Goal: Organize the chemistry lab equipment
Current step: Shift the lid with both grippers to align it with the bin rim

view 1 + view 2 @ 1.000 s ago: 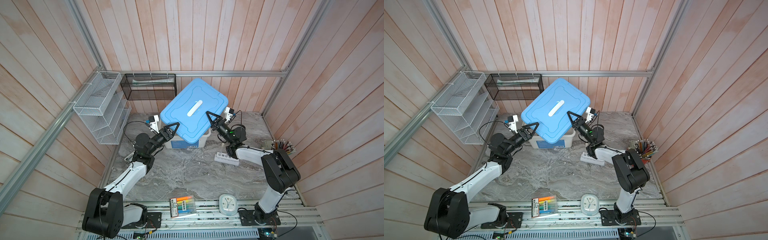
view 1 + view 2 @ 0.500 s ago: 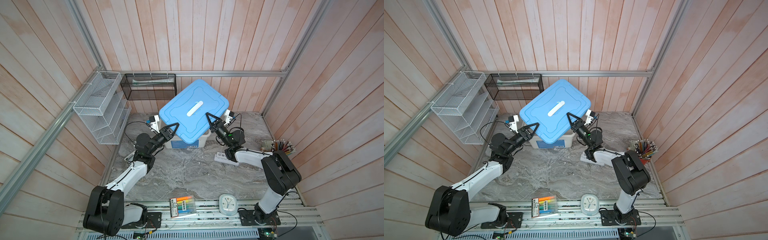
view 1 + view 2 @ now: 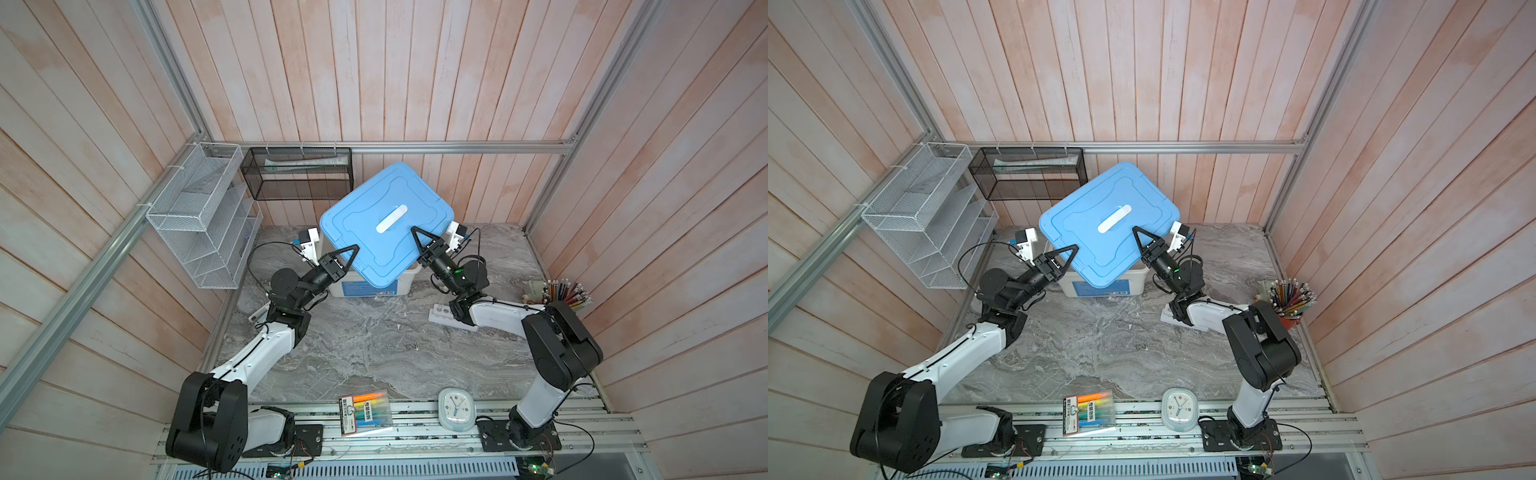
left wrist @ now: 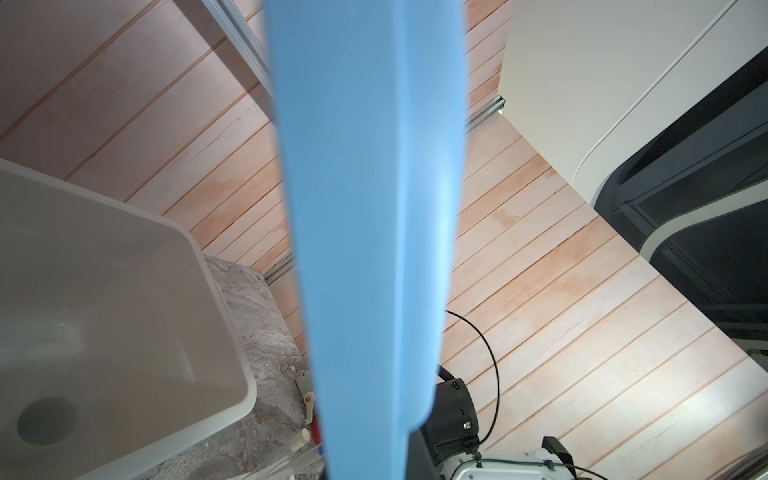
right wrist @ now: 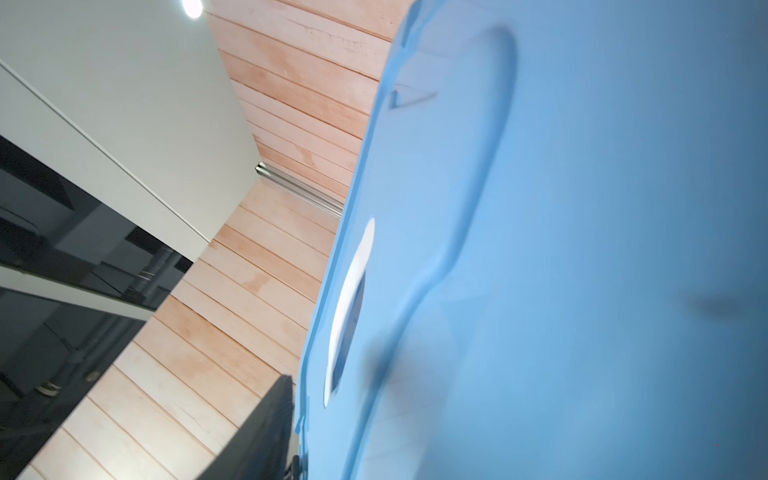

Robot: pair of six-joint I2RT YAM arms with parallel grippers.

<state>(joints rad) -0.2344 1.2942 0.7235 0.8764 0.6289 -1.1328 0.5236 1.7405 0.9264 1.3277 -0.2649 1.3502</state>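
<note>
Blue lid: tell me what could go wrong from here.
1. The blue lid hangs tilted over the white bin, with the left gripper and right gripper at opposite edges; a weak grip could let it drop.
2. Its far edge appears near the black mesh basket; a swing could strike it.
3. The right arm lies over the white rack; lowering could knock it.
</note>
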